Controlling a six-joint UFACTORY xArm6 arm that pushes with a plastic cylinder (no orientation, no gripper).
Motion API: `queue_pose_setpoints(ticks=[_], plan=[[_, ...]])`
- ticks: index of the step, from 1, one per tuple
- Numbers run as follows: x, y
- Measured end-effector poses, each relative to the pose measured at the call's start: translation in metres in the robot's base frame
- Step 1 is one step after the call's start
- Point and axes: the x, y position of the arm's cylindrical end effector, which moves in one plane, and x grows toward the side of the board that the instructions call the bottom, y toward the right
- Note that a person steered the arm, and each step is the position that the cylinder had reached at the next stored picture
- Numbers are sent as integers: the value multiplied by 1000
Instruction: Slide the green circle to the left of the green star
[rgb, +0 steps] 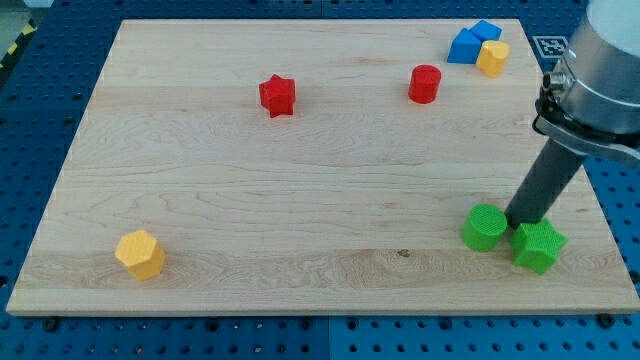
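The green circle sits near the view's bottom right of the wooden board. The green star lies just to its right and slightly lower, almost touching it. My tip comes down between the two, at their upper edges, right of the circle and above the star's left side. The rod rises toward the view's upper right.
A red star lies at upper middle-left. A red cylinder lies at upper right. Blue blocks and a yellow block sit at the top right corner. A yellow hexagon lies at bottom left.
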Motion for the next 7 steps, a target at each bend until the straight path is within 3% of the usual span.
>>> queue_pose_setpoints(ticks=[1, 2, 3, 5, 7], plan=[[-1, 3], [-39, 6], [-50, 0], [-49, -38], [-32, -38]])
